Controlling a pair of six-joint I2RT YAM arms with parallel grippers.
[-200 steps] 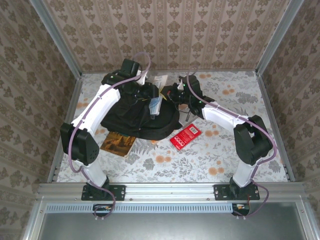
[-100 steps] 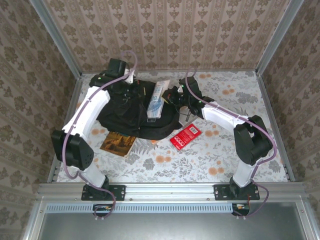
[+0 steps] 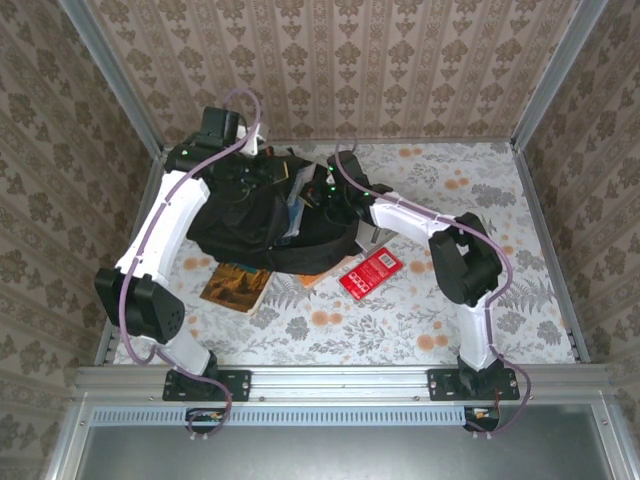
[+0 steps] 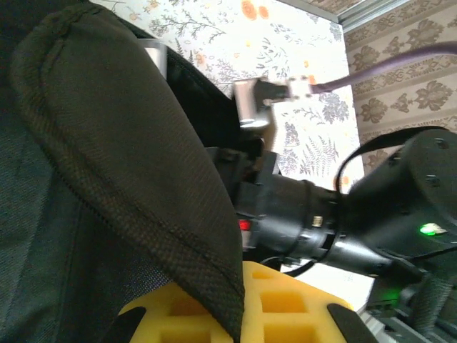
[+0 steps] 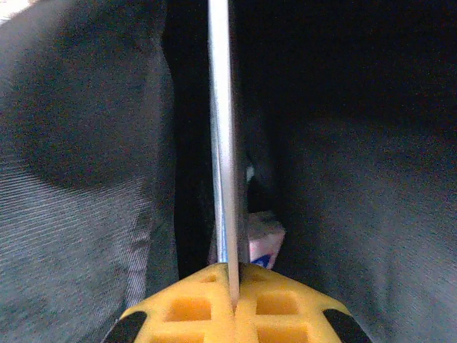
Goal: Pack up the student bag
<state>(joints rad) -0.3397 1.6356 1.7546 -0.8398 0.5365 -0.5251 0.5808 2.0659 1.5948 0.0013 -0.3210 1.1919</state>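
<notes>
The student bag [image 3: 250,225], black and soft, lies at the table's back left with its mouth facing right. My left gripper [image 3: 252,172] is at the bag's far top edge. In the left wrist view it [image 4: 241,309] is shut on a fold of the bag's black fabric [image 4: 143,164], held lifted. My right gripper [image 3: 322,192] is at the bag's mouth, shut on a thin white-and-blue book [image 3: 296,207]. The right wrist view shows this gripper [image 5: 234,289] pinching the book's edge [image 5: 223,143] inside the dark bag, with another book's corner [image 5: 263,239] deeper in.
A red book [image 3: 370,272] lies on the table right of the bag. A brown book [image 3: 237,287] lies in front of the bag. An orange-edged book [image 3: 322,272] pokes out from under the bag's front rim. Metal frame rails border the table.
My left gripper closed on the bag's edge and drew it back and to the left. My right arm carried the thin book leftward into the bag's mouth.
</notes>
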